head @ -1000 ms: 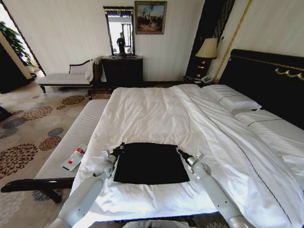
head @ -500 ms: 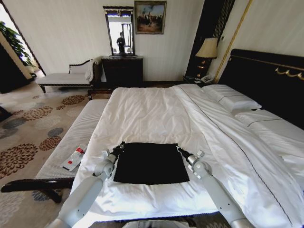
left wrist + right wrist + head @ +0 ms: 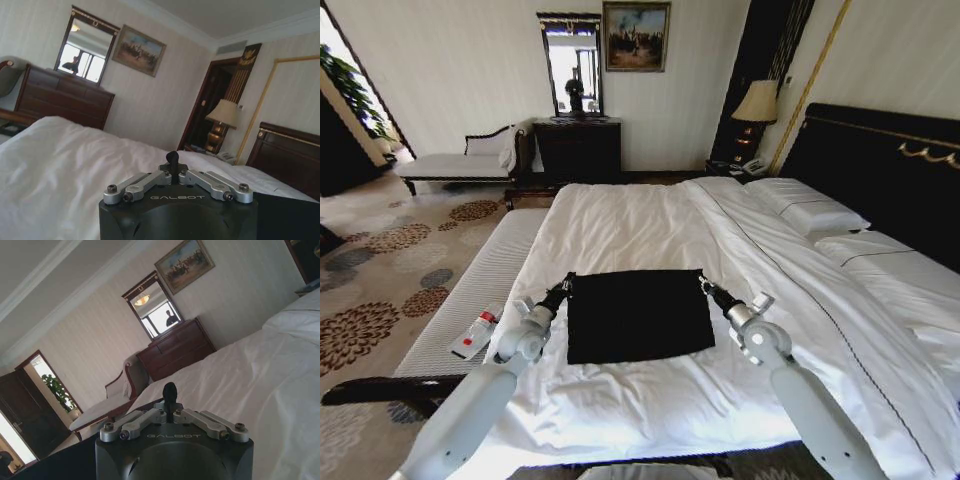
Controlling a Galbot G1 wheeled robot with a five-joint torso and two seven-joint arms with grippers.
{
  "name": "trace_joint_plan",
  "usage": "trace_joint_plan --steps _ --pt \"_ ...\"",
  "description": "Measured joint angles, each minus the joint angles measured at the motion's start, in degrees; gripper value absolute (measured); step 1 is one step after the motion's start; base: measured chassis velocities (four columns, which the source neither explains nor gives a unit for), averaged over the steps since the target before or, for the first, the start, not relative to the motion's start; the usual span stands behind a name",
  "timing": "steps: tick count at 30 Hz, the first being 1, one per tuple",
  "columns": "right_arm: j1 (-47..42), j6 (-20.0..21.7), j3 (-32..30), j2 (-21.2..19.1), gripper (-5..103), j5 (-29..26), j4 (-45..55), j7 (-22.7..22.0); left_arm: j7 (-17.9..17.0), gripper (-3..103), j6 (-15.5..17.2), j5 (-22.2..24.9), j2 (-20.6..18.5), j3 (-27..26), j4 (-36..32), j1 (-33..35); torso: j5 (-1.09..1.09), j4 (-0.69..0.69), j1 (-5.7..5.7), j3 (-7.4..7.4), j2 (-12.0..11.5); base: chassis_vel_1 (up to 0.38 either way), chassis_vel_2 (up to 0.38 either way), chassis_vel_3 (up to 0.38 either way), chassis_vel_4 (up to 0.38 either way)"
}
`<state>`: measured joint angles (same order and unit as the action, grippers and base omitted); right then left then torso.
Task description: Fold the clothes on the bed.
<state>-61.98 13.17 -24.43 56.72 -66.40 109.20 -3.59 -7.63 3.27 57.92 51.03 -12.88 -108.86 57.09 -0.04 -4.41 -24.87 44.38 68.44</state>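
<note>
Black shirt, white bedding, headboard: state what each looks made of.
The black shirt: soft matte fabric, hanging from both grippers. The white bedding: smooth woven cloth, probably cotton, creased in soft folds. The headboard: dark glossy panel, wood by the look, with gilt trim.

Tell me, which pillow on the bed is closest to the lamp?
The far pillow by the headboard sits closest to the lamp. The other pillow lies nearer the robot, farther from the lamp.
</note>
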Motion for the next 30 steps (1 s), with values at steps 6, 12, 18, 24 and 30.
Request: trace_joint_plan --steps 6,12,18,24,30 --pt "-0.2 -0.9 -1.4 -2.4 1 -0.3 6.5 -2.7 -2.8 1 0.5 3.0 -3.7 -3.7 -8.1 -0.1 0.0 0.0 0.0 0.0 0.0 0.0 0.0 0.0 0.0" --pt "-0.9 -1.3 -4.2 -4.1 1 -1.7 10.1 -4.2 -3.7 1 0.9 5.1 -6.0 -8.4 -11.4 1.2 0.0 0.0 0.0 0.0 0.0 0.0 0.0 0.0 0.0" --pt "-3.0 -1.3 -6.8 -4.8 1 -2.8 13.4 -4.6 -4.6 1 1.4 7.1 -6.9 -12.8 -15.0 4.2 -0.01 0.0 0.0 0.0 0.0 0.0 0.0 0.0 0.0" --pt "-5.6 -1.3 -6.0 -4.1 1 -1.2 14.4 -4.7 -4.8 1 1.5 6.4 -6.3 -15.6 -16.6 8.4 0.0 -0.01 0.0 0.0 0.0 0.0 0.0 0.0 0.0" --pt "-8.2 -1.3 -5.8 -3.4 1 -0.7 16.8 -5.1 -5.2 1 1.6 5.6 -5.1 -19.8 -19.6 14.5 0.0 -0.01 -0.01 0.0 0.0 0.0 0.0 0.0 0.0"
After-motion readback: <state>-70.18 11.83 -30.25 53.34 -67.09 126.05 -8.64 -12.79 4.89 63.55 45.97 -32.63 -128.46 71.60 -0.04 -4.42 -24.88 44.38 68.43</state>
